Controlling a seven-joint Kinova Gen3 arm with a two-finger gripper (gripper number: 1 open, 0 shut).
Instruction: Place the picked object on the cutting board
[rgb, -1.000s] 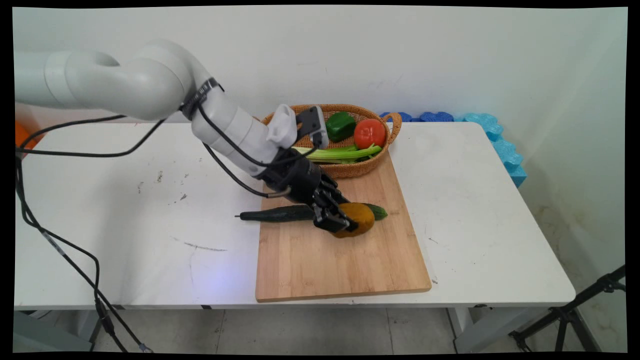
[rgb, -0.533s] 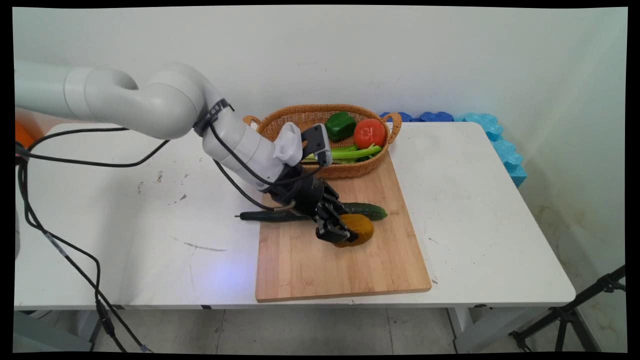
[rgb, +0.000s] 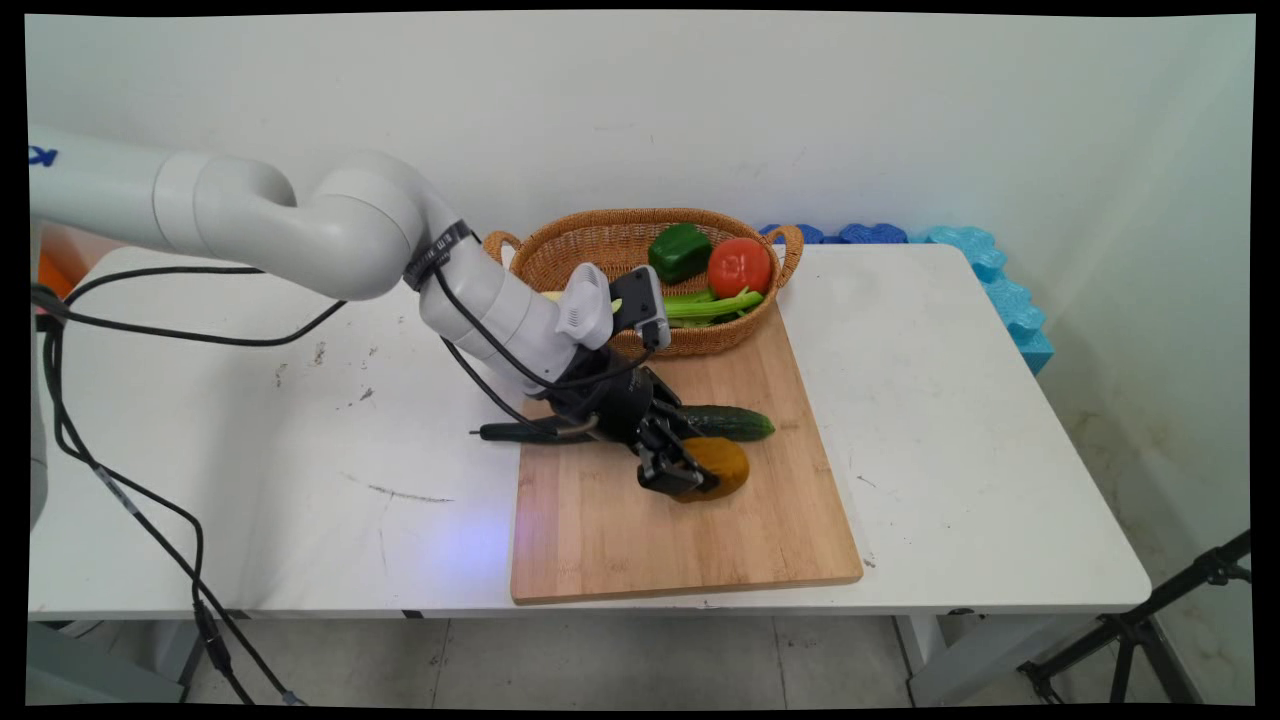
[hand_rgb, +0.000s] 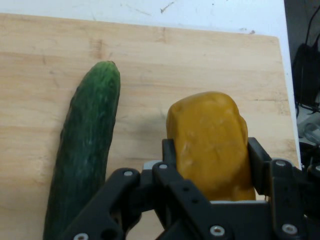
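Cutting board (rgb: 700, 540): yellow pepper (hand_rgb: 210, 145) between fingers (hand_rgb: 169, 155)

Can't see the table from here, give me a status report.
Gripper shut on yellow pepper, low over cutting board. Cucumber alongside, apart. Basket of vegetables behind.

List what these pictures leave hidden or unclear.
- Main view: the cucumber's middle, behind the pincer.
- Main view: part of the basket's inside, behind the arm's wrist.
- Hand view: the yellow pepper's lower end and the cucumber's lower end, behind the pincer's linkage.
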